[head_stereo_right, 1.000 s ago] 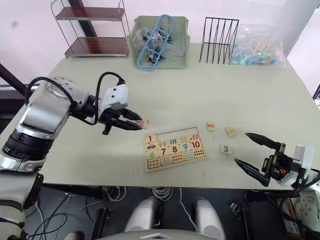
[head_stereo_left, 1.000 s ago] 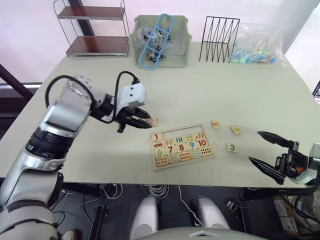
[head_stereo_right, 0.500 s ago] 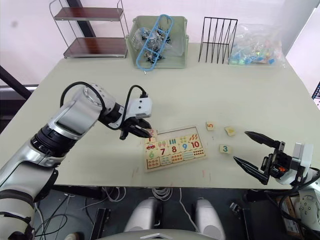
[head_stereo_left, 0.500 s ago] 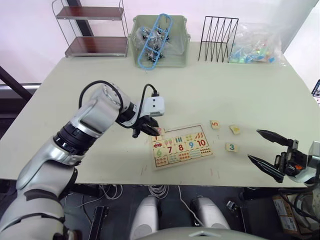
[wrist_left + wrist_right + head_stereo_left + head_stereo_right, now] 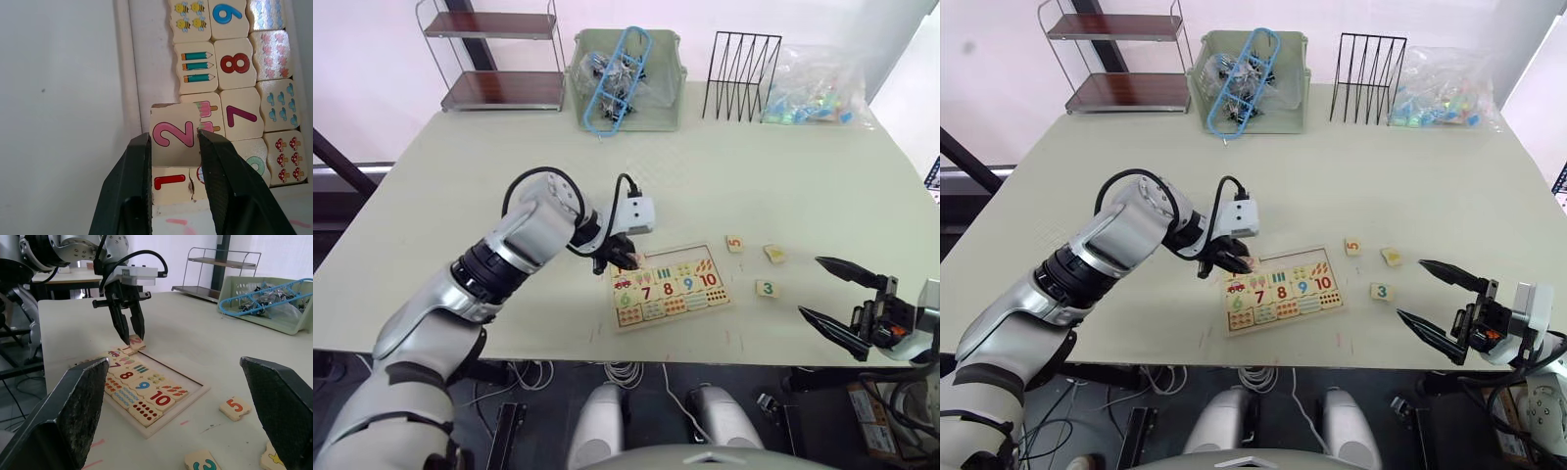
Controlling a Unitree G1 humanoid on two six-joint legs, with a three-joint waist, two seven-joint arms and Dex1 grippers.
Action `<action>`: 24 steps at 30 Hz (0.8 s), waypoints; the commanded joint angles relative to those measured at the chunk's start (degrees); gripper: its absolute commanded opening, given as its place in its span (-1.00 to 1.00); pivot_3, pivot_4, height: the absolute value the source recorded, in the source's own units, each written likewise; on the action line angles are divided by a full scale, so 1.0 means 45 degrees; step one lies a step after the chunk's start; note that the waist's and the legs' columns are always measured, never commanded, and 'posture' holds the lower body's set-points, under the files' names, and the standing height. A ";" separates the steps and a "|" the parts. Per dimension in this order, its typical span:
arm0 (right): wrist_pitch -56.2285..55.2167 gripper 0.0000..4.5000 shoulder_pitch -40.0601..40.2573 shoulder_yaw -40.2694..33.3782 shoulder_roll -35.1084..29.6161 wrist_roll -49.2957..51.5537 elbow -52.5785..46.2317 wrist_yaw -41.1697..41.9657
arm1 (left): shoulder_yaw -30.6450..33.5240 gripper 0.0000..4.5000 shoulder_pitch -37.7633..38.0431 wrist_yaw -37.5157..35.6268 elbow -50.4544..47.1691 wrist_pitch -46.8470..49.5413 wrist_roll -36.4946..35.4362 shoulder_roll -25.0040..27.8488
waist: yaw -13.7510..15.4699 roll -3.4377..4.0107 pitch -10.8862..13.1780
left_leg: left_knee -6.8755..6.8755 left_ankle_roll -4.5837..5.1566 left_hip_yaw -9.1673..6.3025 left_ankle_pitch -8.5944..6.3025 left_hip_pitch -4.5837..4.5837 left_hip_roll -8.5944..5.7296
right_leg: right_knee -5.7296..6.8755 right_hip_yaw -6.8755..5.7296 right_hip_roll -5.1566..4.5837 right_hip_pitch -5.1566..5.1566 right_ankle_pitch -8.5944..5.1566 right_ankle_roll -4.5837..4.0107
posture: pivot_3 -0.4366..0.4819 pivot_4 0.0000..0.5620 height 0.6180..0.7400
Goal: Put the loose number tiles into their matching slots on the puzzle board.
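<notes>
The puzzle board [image 5: 666, 251] lies near the table's front, with coloured numbers 6 to 10 and picture rows. Its far row of slots [image 5: 138, 58] is bare pale wood, apart from tile 1 [image 5: 168, 182] at the left end. My left gripper [image 5: 625, 259] is shut on the pink 2 tile [image 5: 174, 134]. It holds the tile at that row, right next to tile 1 and slightly overlapping a picture tile. Right of the board lie tile 5 [image 5: 735, 243], a yellow-digit tile [image 5: 774, 254] and tile 3 [image 5: 766, 289]. My right gripper [image 5: 810, 286] stands open at the table's front right.
A green bin [image 5: 656, 116] with blue hangers stands at the back centre. A black wire rack [image 5: 742, 76] and a clear bag of coloured bits [image 5: 818, 93] are at the back right. A metal shelf [image 5: 494, 59] stands at the back left.
My left gripper has carried the 2 tile rightward from the table left of the board to the board's far row beside tile 1. The right arm has stayed still.
</notes>
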 commanded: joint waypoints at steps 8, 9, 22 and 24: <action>-0.0098 1.00 0.0092 -0.0276 -0.0128 0.0138 -0.0402 -0.0106 | -0.0244 -0.60 -0.0385 0.0436 0.0594 -0.0314 0.0407 -0.0463 | -0.0004 0.0000 0.0000 | 0.0000 0.0000 -0.0001 0.0000 0.0000 -0.0001 | 0.0000 0.0000 0.0000 0.0000 -0.0001 0.0000 | -0.05 -0.47 1.00; -0.0107 1.00 0.0107 -0.0285 -0.0128 0.0138 -0.0396 -0.0106 | -0.0261 -0.60 -0.0389 0.0452 0.0653 -0.0374 0.0435 -0.0475 | -0.0004 0.0001 0.0001 | 0.0000 0.0000 -0.0001 0.0000 0.0000 -0.0001 | 0.0000 0.0000 0.0000 0.0000 -0.0001 0.0001 | -0.05 -0.47 1.00; -0.0252 1.00 0.0345 -0.0304 -0.0049 0.0131 -0.0444 -0.0225 | -0.0419 -0.60 -0.0288 0.0508 0.0922 -0.0847 0.0655 -0.0649 | -0.0003 0.0001 0.0001 | 0.0000 0.0000 -0.0001 0.0000 -0.0001 -0.0001 | -0.0001 0.0000 -0.0001 0.0000 -0.0003 -0.0003 | -0.05 -0.47 1.00; -0.0276 1.00 0.0354 -0.0292 -0.0034 0.0127 -0.0426 -0.0239 | -0.0434 -0.60 -0.0249 0.0478 0.0855 -0.0830 0.0641 -0.0637 | -0.0001 0.0001 0.0001 | 0.0000 0.0000 -0.0001 0.0000 -0.0001 -0.0001 | -0.0002 0.0000 -0.0001 0.0000 -0.0003 -0.0004 | -0.05 -0.47 1.00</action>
